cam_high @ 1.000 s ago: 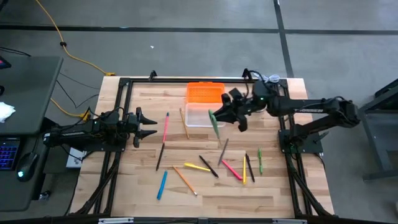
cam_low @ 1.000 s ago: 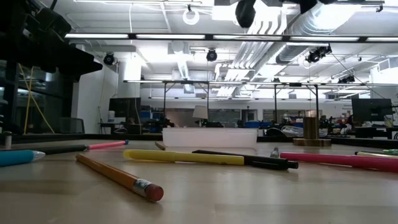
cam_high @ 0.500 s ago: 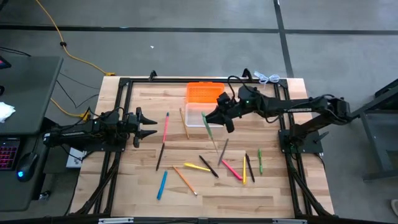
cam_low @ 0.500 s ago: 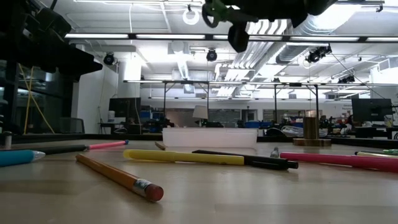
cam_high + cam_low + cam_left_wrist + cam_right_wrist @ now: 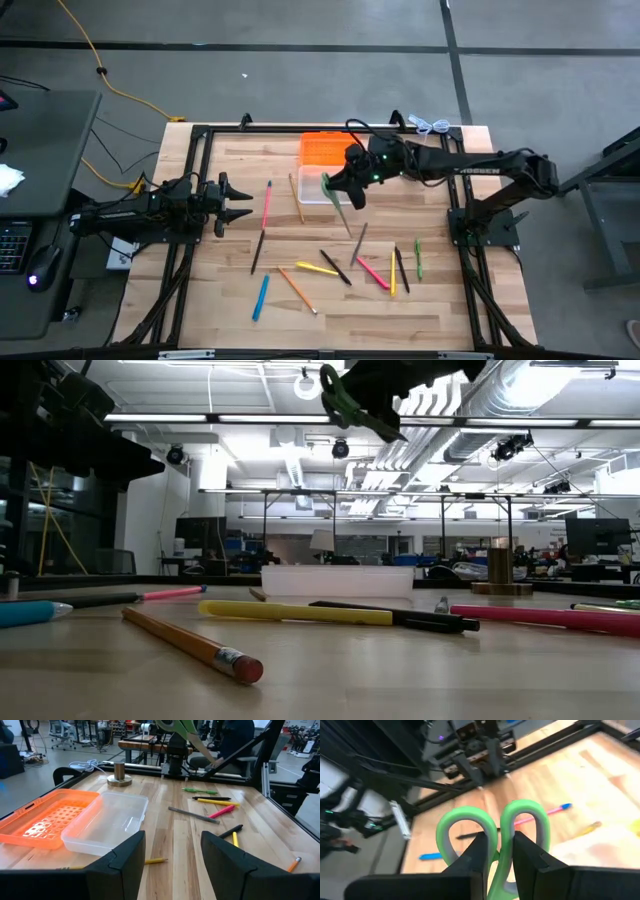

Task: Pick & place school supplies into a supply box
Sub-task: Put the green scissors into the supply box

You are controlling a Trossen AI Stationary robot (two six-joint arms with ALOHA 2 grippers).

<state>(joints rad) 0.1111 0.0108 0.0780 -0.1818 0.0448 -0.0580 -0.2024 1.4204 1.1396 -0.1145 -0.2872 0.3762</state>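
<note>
Scissors (image 5: 338,192) are being held pinched in the right gripper (image 5: 345,184) over the supply box (image 5: 320,187), 12 o'clock on the table; lowering and release probably needed next. Left gripper (image 5: 240,202) is being kept half open, empty, at 9 o'clock.

**No readable text**

No word, label, brand, number or sign can be read in any view. The pens and pencils show no print that can be made out, and things in the far room are too small to read.
</note>
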